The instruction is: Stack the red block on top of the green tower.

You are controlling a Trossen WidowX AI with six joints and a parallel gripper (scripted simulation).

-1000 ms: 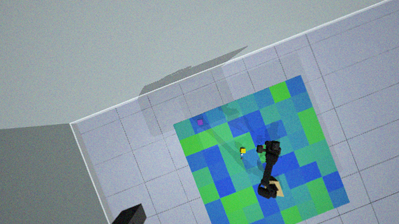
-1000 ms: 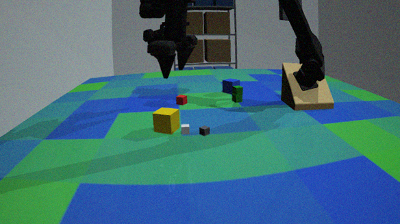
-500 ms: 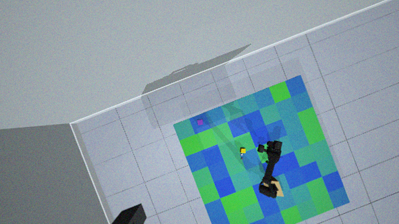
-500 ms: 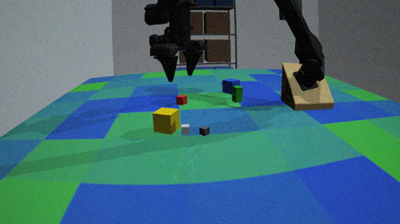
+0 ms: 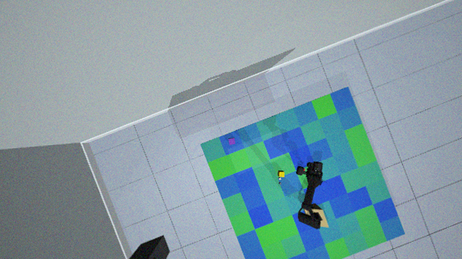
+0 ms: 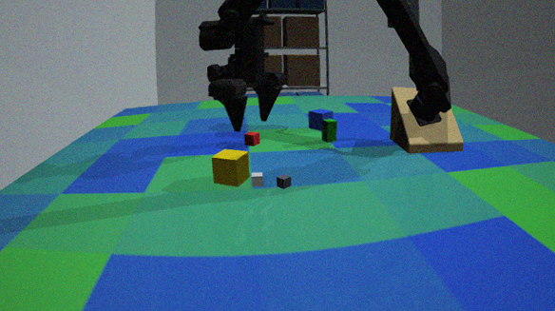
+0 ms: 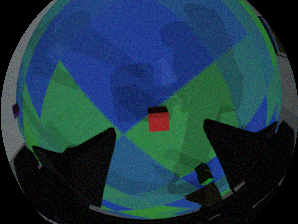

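Hovering above the red block (image 6: 252,138), the claw (image 6: 252,120) has its two pointed fingers spread wide with nothing between them; in the wrist view the red block (image 7: 157,121) sits between the two fingertips, a little up from centre. It rests flat on the bench (image 6: 283,269), toward the far edge, well in from both side edges and apart from everything else. The green tower (image 6: 329,130) stands upright nearby, toward the edge where the arm's tan base (image 6: 423,121) sits, with a blue cube (image 6: 320,118) just behind it. A yellow cube (image 6: 230,166), a white cube (image 6: 257,178) and a dark grey cube (image 6: 284,181) lie nearer the front edge.

The red block looks like a small rigid cube, probably light, with flat smooth faces that could slip if pinched off-centre. Two opposite vertical faces, taken about mid-height with the fingers square to them, seem the safest hold; its free sides leave room for both fingers to descend. The tower looks narrow, so a light, level release should matter later.
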